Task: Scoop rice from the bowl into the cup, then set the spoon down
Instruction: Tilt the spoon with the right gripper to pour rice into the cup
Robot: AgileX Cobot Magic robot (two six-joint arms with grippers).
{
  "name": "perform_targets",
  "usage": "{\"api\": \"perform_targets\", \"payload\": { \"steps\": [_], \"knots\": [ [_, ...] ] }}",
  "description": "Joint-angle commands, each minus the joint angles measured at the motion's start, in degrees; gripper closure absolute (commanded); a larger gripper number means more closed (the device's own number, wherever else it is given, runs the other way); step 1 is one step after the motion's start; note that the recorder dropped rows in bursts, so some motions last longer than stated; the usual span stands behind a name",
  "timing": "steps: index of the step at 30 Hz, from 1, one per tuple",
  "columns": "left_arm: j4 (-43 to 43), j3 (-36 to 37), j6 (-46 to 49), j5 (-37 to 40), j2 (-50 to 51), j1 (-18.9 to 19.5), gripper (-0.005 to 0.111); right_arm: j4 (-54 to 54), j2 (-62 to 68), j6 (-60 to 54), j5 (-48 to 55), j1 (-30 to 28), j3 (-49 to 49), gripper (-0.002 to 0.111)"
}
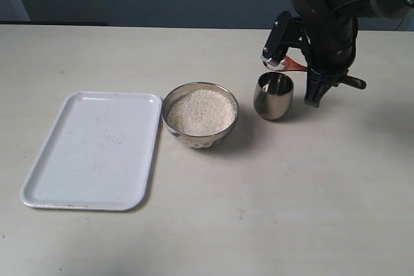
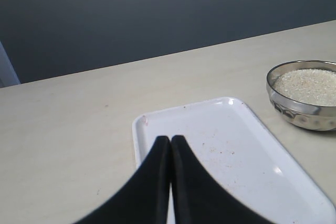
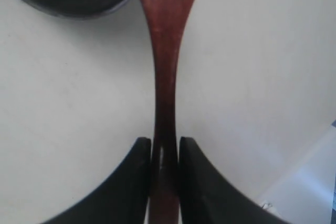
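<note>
Right gripper (image 3: 165, 148): jaws pinching the thin handle of the slender reddish-brown wooden spoon (image 3: 164, 77), scoop near the small shiny steel cup (image 1: 273, 95), 3 o'clock of the wide steel bowl (image 1: 199, 114). Judged light, stiff, slippery. Left gripper (image 2: 170, 139): jaws pressed together.

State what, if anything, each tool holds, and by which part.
The right tool grips the slender reddish-brown wooden spoon by its handle; the left tool holds nothing.

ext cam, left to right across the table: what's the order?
white tray → bowl of rice → cup
</note>
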Motion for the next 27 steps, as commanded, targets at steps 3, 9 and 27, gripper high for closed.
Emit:
{"api": "perform_targets", "payload": {
  "steps": [3,9,27],
  "knots": [
    [0.0,-0.1,-0.3,-0.6,-0.2,-0.3,0.106,-0.4,2.6,0.6,1.7,-0.1,0.2,0.109],
    [0.0,-0.1,-0.3,-0.6,-0.2,-0.3,0.106,-1.7,3.8,3.3,2.3,0.0,0.2,0.109],
    [0.0,-0.1,-0.3,-0.6,-0.2,-0.3,0.106,-7.2,3.8,8.2,4.1,2.1,0.2,0.109]
  ]
}}
